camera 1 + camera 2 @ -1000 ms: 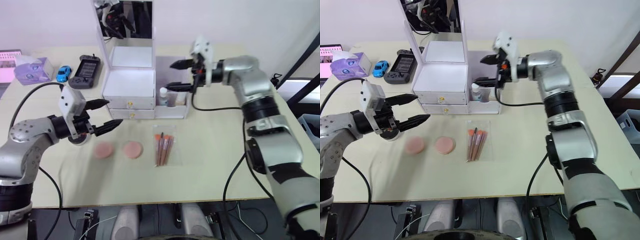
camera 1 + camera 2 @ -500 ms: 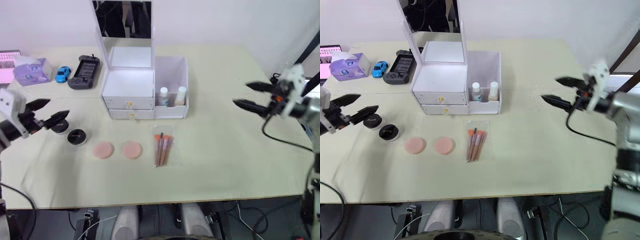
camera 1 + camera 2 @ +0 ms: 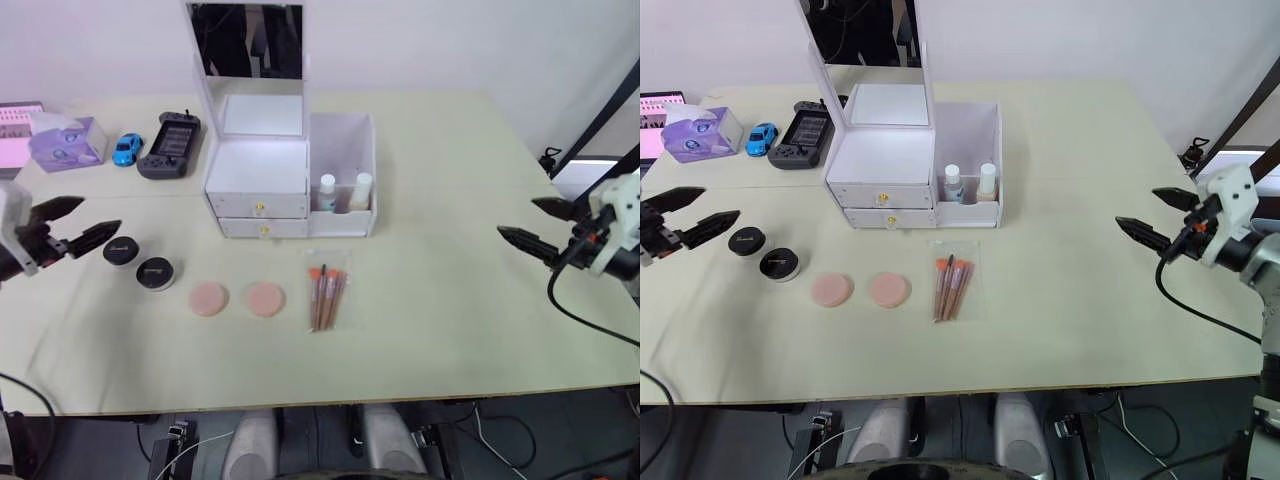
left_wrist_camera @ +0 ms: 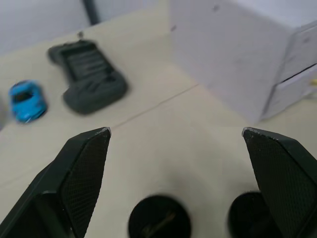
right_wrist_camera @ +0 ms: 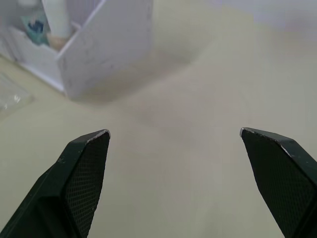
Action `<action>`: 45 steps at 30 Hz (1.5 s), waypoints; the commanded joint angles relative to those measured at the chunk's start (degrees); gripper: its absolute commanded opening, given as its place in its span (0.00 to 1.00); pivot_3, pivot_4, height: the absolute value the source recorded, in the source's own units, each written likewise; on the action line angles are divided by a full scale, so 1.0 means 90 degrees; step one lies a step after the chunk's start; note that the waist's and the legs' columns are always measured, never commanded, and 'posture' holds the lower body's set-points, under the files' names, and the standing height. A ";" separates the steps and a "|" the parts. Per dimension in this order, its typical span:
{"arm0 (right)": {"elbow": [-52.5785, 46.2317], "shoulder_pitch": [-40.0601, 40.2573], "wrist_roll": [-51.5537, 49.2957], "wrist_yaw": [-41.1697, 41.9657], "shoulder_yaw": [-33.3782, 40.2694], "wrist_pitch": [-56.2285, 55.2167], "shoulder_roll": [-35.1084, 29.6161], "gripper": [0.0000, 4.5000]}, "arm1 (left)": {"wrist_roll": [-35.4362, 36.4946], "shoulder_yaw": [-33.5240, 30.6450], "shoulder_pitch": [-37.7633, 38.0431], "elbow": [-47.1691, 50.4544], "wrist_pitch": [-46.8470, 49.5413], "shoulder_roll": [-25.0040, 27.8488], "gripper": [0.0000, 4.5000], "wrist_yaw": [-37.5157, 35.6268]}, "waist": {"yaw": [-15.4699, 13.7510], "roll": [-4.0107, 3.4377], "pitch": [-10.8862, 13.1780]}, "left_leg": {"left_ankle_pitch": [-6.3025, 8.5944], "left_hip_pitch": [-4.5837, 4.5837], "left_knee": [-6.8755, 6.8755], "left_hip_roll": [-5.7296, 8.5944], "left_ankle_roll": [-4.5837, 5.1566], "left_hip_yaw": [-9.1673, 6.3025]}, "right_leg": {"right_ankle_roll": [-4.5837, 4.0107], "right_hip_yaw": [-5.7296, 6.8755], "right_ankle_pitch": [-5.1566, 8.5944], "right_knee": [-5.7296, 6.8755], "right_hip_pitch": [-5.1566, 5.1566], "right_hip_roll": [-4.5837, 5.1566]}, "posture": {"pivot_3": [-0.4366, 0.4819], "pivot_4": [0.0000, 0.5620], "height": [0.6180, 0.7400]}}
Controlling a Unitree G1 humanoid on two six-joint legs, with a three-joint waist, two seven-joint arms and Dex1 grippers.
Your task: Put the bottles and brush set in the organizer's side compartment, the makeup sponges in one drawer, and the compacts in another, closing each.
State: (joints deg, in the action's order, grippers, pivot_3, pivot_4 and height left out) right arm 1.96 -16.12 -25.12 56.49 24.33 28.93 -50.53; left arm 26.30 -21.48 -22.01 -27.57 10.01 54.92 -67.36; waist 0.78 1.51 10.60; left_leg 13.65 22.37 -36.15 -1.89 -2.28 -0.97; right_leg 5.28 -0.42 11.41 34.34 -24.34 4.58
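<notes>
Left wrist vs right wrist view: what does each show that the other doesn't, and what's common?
Left wrist view: the two compacts between the open left end effector's fingers, the black handheld console, the blue toy car and the organizer's drawer fronts.

Right wrist view: the bottles standing in the side compartment, a corner of the brush set's pouch, and the open right end effector over bare table.

Both: the white organizer and the pale table.

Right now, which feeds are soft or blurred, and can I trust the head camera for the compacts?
Left wrist view: the compacts and the toy car are soft. Right wrist view: the bottles in the side compartment are blurred. Left eye view: compacts and makeup sponges look crisp, without glare.
</notes>
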 commanded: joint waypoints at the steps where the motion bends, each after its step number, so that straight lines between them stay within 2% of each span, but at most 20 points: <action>1: -0.1161 -0.0284 -0.0438 -0.0412 -0.0330 0.0940 -0.0044 0.99 | 0.0484 0.0521 -0.0067 0.1622 0.0908 -0.0108 1.00 -0.0301 | -0.0009 0.0000 0.0000 | 0.0000 0.0003 0.0000 0.0000 0.0000 0.0000 | 0.0002 0.0000 0.0001 -0.0001 0.0000 0.0000 | 0.48 0.27 1.00; 6: -0.3066 -0.0459 -0.1959 -0.1036 -0.0589 0.2723 0.0248 0.99 | 0.0773 0.1395 -0.0244 0.3495 0.1810 -0.0798 1.00 0.0164 | -0.0017 0.0003 -0.0001 | 0.0000 0.0007 -0.0001 0.0001 0.0000 -0.0005 | 0.0006 -0.0001 0.0004 -0.0001 0.0000 -0.0002 | 0.48 0.27 1.00; 7: -0.3292 -0.0527 -0.2314 -0.1192 -0.0641 0.3125 0.0306 1.00 | 0.0818 0.1576 -0.0275 0.3773 0.1990 -0.0921 0.94 0.0225 | -0.0012 0.0004 0.0000 | 0.0000 0.0007 -0.0004 0.0001 0.0000 -0.0005 | 0.0007 -0.0003 0.0003 0.0000 0.0000 -0.0002 | 0.48 0.27 1.00; 10: -0.3455 -0.0796 -0.3390 -0.1764 -0.0779 0.4553 0.0495 1.00 | 0.0821 0.2118 -0.0328 0.4383 0.2335 -0.1159 0.70 0.0295 | 0.0009 0.0009 -0.0002 | 0.0000 0.0004 -0.0010 0.0002 0.0001 -0.0004 | 0.0005 -0.0009 0.0002 0.0000 0.0001 -0.0003 | 0.48 0.27 1.00; 14: -0.3076 -0.1320 -0.3978 -0.2682 -0.0980 0.6159 0.0980 1.00 | 0.0523 0.2730 -0.0390 0.4724 0.2240 -0.1384 0.20 0.0337 | 0.0000 0.0009 -0.0003 | 0.0000 0.0001 -0.0016 0.0002 0.0002 -0.0005 | -0.0002 -0.0011 -0.0001 0.0003 0.0002 -0.0007 | 0.48 0.27 1.00; 15: -0.2660 -0.1448 -0.4210 -0.2943 -0.1050 0.6577 0.1273 1.00 | 0.0171 0.3046 -0.0437 0.4681 0.1952 -0.1421 0.08 0.0292 | -0.0001 0.0011 -0.0004 | -0.0001 0.0001 -0.0018 0.0002 0.0002 -0.0006 | -0.0002 -0.0011 -0.0002 0.0004 0.0003 -0.0008 | 0.48 0.27 1.00; 16: -0.2298 -0.1540 -0.4441 -0.3211 -0.1106 0.6850 0.1525 1.00 | -0.0075 0.3263 -0.0483 0.4631 0.1768 -0.1478 0.02 0.0290 | -0.0001 0.0017 -0.0007 | -0.0001 0.0001 -0.0018 0.0002 0.0002 -0.0007 | -0.0003 -0.0012 -0.0002 0.0003 0.0003 -0.0010 | 0.48 0.27 1.00; 20: -0.1144 -0.1743 -0.5350 -0.4338 -0.1069 0.7063 0.2208 1.00 | -0.0629 0.3690 -0.0542 0.4456 0.1295 -0.1580 0.02 0.0246 | 0.0000 0.0017 -0.0007 | -0.0001 0.0007 -0.0018 0.0003 0.0003 -0.0009 | -0.0007 -0.0017 -0.0004 0.0001 0.0003 -0.0013 | 0.48 0.27 1.00; 23: -0.0302 -0.1799 -0.5531 -0.5210 -0.1056 0.7063 0.2664 1.00 | -0.1159 0.4052 -0.0527 0.4227 0.0888 -0.1597 0.02 0.0218 | 0.0003 0.0016 -0.0008 | 0.0000 0.0009 -0.0011 0.0005 0.0004 -0.0008 | -0.0005 -0.0022 -0.0003 -0.0005 0.0002 -0.0015 | 0.48 0.27 1.00; 27: 0.0175 -0.1906 -0.5540 -0.5803 -0.1118 0.7063 0.2842 1.00 | -0.1437 0.4227 -0.0511 0.4138 0.0773 -0.1732 0.02 0.0316 | -0.0007 0.0015 -0.0008 | 0.0000 0.0011 -0.0006 0.0004 0.0005 -0.0009 | 0.0001 -0.0022 0.0001 -0.0005 0.0000 -0.0017 | 0.48 0.27 1.00; 35: 0.0657 -0.2189 -0.4927 -0.5568 -0.1917 0.7063 0.2693 1.00 | -0.2153 0.4478 -0.0379 0.4075 0.0766 -0.1794 0.02 0.0655 | 0.0038 0.0014 -0.0011 | 0.0000 0.0002 -0.0008 0.0001 0.0006 -0.0011 | 0.0003 -0.0028 0.0000 0.0003 0.0001 -0.0027 | 0.48 0.27 1.00; 38: 0.0851 -0.2379 -0.4680 -0.5372 -0.2094 0.7063 0.2894 1.00 | -0.2526 0.4565 -0.0277 0.3889 0.0456 -0.1615 0.02 0.0650 | 0.0054 0.0014 -0.0013 | 0.0001 -0.0001 -0.0008 -0.0007 0.0006 -0.0012 | 0.0001 -0.0036 0.0000 0.0004 0.0001 -0.0042 | 0.48 0.27 1.00; 45: 0.1078 -0.2562 -0.4181 -0.4997 -0.2218 0.7063 0.3388 1.00 | -0.2596 0.4459 -0.0193 0.3998 0.0514 -0.1746 0.02 0.0812 | 0.0043 0.0013 -0.0015 | 0.0001 -0.0001 -0.0009 -0.0061 0.0006 -0.0023 | -0.0003 -0.0069 0.0000 0.0000 0.0000 -0.0124 | 0.48 0.27 1.00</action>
State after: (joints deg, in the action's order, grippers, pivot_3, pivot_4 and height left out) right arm 10.99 -39.50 -63.97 10.85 5.92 91.89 -21.05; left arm 3.03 19.67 -23.94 6.46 14.73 39.33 -60.75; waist 1.17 1.63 10.47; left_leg 13.66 22.35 -36.22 -2.49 -2.22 -1.17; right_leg 5.24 -1.04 11.41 34.34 -24.34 3.40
